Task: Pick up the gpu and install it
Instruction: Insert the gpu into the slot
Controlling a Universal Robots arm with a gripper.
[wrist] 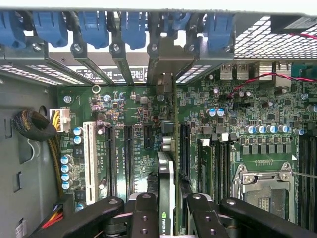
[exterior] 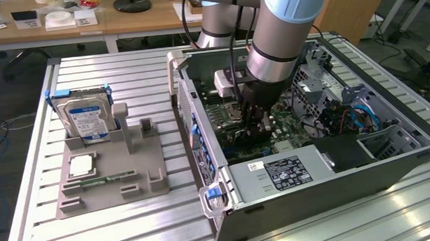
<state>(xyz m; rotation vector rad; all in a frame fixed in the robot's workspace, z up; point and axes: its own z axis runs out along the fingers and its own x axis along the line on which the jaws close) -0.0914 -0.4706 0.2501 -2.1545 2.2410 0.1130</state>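
The tool [wrist: 167, 210] is clenched on the gpu [wrist: 166, 188], with one black finger [wrist: 144, 213] at each flat side of the card. The card stands on its edge between the fingers and carries a small green logo on its dark face. In the wrist view its thin green edge runs straight ahead, along the motherboard [wrist: 138, 129], toward the metal bracket area at the rear wall of the case. It is above the black expansion slots [wrist: 130, 148], next to the long white slot [wrist: 90, 161]; whether the card is already seated in a slot I cannot tell.

In the exterior view the tool [exterior: 258, 130] is deep inside the open computer case [exterior: 393, 144], which lies on its side on the desk [exterior: 132, 224], and the arm [exterior: 280, 34] comes down into it from above. The power supply [exterior: 288, 173] with its label is near the front corner of the case.

On the exterior view's left, well apart from the case, a grey holder [exterior: 111, 175] stands on the desk. A hard drive [exterior: 86, 120] with a blue and white label stands upright in it, and a narrow green memory stick [exterior: 109, 179] lies in a low groove.
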